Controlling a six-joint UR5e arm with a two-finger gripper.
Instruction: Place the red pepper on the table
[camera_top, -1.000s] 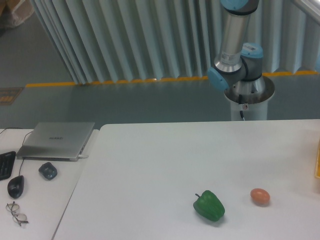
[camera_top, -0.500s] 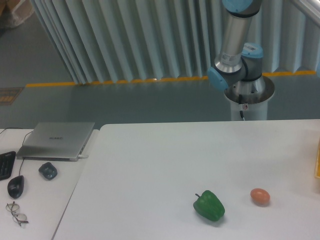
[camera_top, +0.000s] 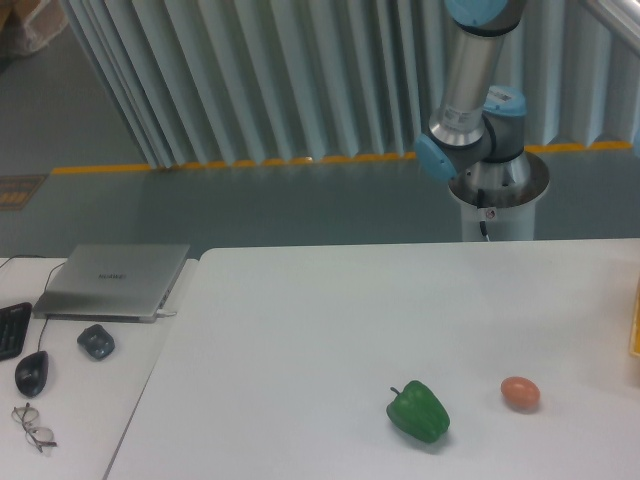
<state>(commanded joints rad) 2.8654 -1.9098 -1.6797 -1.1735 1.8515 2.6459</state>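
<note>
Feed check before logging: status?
Hand out of frame. Red pepper not visible. Table holds green pepper and orange-brown egg-shaped thing.

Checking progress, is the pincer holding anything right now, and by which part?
Cannot be told: the pincer is out of view, and no red pepper shows.

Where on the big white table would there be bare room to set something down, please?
The table is bare across its left and middle, from the edge beside the laptop to the green pepper, and along the back edge near the arm's base. The front right is busier: the green pepper and the orange-brown egg-shaped thing lie apart there.
</note>
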